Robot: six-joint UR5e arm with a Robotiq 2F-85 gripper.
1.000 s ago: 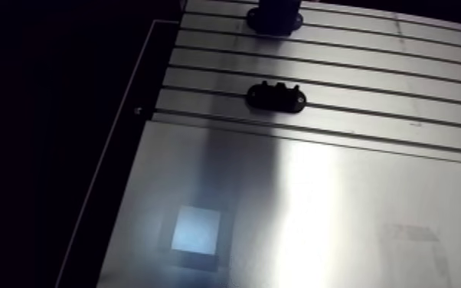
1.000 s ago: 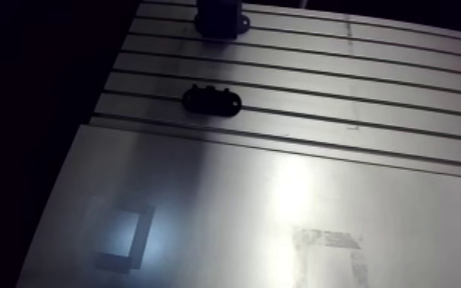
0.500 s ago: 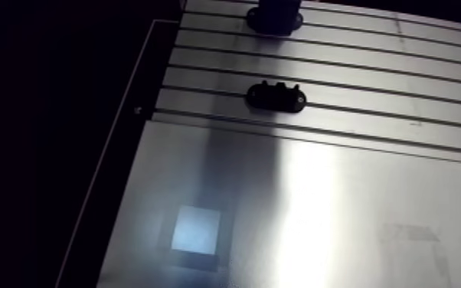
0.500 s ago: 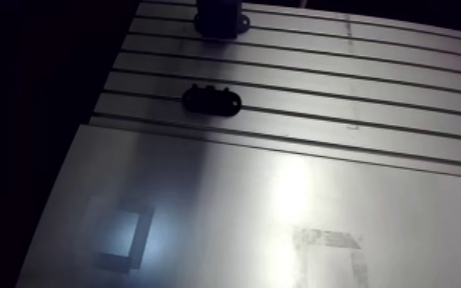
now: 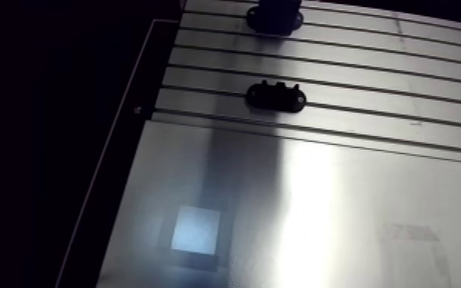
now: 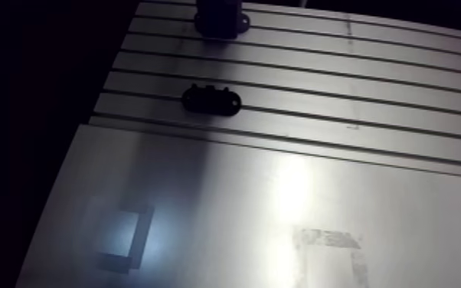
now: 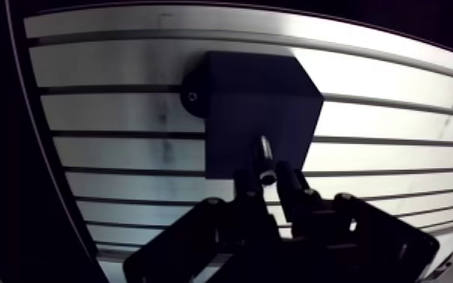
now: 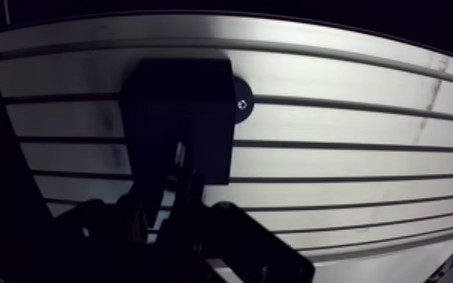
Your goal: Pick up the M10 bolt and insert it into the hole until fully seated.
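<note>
And there was the gripper (image 7: 269,181), seen in the wrist view, clenched on the M10 bolt (image 7: 264,154); the two fingers (image 7: 299,188) pinched it from either side, and the shiny shank ran straight ahead of them over the dark block (image 7: 256,90); the bolt lay across the block's near half, its far end pointing at the block's face; how deep that end sat in the block could not be made out. The block stood on the slotted table (image 5: 371,84), with a round mounting ear (image 7: 192,96) jutting from one side and a small screw glinting in it; the table's grooves ran crosswise beneath the block and the gripper. In the arm view the same block sat at the far edge of the table, and a small black bracket (image 5: 276,95) lay at six o'clock from it, well apart, resting across one groove; at six o'clock again from the bracket began a smooth metal plate (image 5: 341,199), and a pale square patch (image 5: 197,230) glowed on it at about seven o'clock from the bracket.
</note>
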